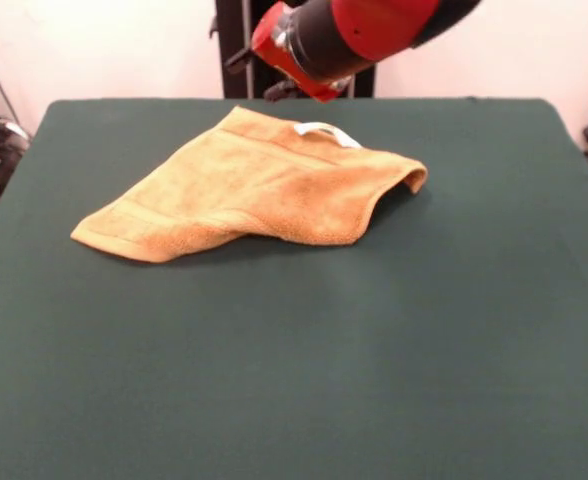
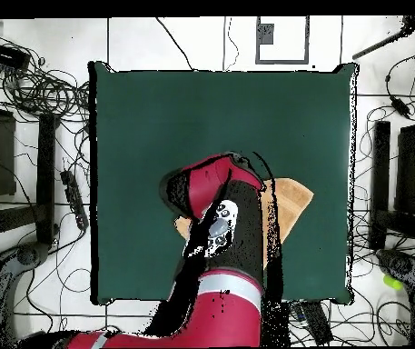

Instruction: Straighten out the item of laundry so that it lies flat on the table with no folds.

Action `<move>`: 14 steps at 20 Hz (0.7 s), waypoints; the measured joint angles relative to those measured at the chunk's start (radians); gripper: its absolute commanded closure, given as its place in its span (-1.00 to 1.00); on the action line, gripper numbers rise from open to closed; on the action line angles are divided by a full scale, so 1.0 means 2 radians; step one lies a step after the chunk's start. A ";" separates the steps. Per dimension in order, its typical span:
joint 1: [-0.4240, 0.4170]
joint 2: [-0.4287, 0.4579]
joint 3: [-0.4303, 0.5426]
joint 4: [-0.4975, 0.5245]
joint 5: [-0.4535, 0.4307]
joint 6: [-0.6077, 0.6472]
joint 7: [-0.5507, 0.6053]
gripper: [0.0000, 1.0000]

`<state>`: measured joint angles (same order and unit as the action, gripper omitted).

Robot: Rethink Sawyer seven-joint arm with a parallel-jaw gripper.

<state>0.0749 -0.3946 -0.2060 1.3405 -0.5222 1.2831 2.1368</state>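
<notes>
The item of laundry is an orange-tan towel lying in the far middle of the table, which is covered in green cloth. It is bunched into a rough triangle. One corner stretches to the near left, a folded-up lip rises at the right end, and a white tag sits on the far edge. The red and black arm hangs above the table's far edge, clear of the towel. My gripper shows only as dark parts at the arm's red end. From overhead the arm hides most of the towel.
Cables and dark equipment lie on the floor around the table. A black post stands behind the far edge.
</notes>
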 measured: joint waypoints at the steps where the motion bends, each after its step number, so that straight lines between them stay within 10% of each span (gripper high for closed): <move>1: 0.001 -0.001 -0.001 0.000 -0.003 -0.002 0.000 -1.00; 14: 0.019 -0.045 -0.024 0.003 -0.059 -0.071 0.000 -1.00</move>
<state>0.1119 -0.4838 -0.2532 1.3473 -0.6404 1.1418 2.1368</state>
